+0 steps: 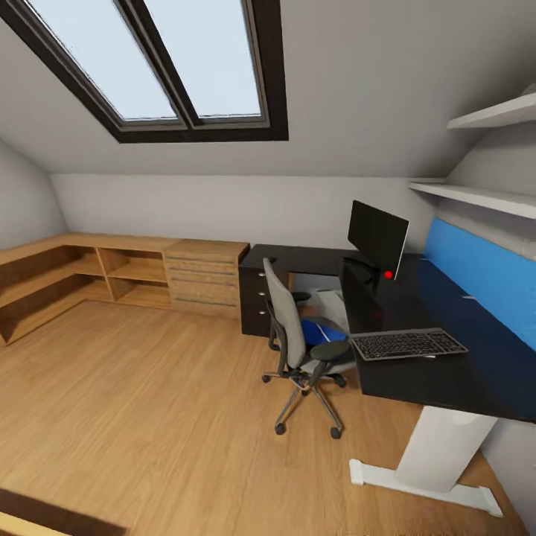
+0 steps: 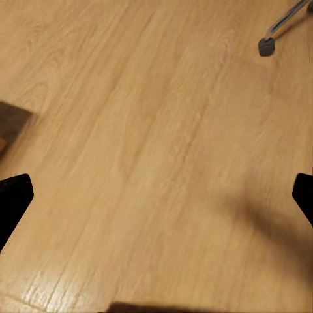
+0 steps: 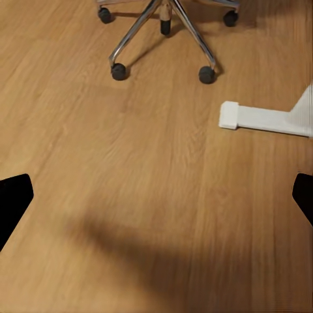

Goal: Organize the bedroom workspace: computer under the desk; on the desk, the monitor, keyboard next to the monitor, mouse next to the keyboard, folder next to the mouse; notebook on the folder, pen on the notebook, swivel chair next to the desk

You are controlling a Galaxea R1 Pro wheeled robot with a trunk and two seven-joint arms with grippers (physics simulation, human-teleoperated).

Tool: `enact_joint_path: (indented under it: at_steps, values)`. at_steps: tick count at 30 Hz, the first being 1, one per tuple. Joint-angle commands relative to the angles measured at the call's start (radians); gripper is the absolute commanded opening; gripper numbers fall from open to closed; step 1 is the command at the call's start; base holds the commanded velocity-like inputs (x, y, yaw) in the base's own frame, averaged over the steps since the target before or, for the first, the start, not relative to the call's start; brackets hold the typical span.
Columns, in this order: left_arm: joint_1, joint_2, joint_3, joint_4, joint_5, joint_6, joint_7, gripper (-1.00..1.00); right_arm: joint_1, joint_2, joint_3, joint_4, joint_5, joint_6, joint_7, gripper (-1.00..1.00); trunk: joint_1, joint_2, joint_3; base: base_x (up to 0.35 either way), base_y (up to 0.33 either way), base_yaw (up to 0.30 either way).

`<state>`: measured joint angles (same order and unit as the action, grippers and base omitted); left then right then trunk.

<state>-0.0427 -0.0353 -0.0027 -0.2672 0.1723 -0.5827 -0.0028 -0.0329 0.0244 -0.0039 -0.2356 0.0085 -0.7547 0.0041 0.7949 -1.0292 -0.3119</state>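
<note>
Wood plank floor under both spread, empty grippers; desk holds keyboard.

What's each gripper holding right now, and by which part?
Nothing. The left gripper and right gripper both stand open with only bare floor between the fingertips.
</note>
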Motion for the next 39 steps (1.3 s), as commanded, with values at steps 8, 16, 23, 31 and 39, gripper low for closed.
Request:
enact_joint_path:
  at_steps: [8, 16, 23, 31, 39]
  values:
    - [0.0, 0.004, 0.001, 0.001, 0.005, -0.005, 0.001, 1.0, -0.001, 0.0, 0.001, 0.002, 0.003, -0.003, 0.001, 1.0, 0.0, -0.001, -0.001, 0.014, 0.047, -0.293]
    - [0.0, 0.008, 0.001, 0.001, 0.006, -0.006, 0.001, 1.0, -0.001, 0.0, 0.005, 0.002, 0.005, -0.003, 0.003, 1.0, 0.0, -0.001, -0.001, 0.025, 0.174, -0.27]
    - [0.0, 0.008, 0.002, 0.001, 0.006, -0.005, 0.001, 1.0, -0.001, -0.001, 0.005, 0.008, 0.007, 0.0, 0.005, 1.0, 0.0, -0.001, -0.001, 0.095, 0.29, -0.065]
    - [0.0, 0.008, 0.003, 0.001, 0.006, -0.005, 0.001, 1.0, -0.001, -0.003, 0.007, 0.024, 0.007, -0.001, 0.005, 1.0, 0.0, -0.001, -0.001, 0.125, 0.302, -0.003]
    - [0.0, 0.015, 0.004, 0.001, 0.006, -0.004, 0.001, 1.0, -0.001, -0.008, 0.007, 0.025, 0.008, -0.003, 0.005, 1.0, 0.0, -0.001, -0.001, 0.273, 0.214, 0.0]
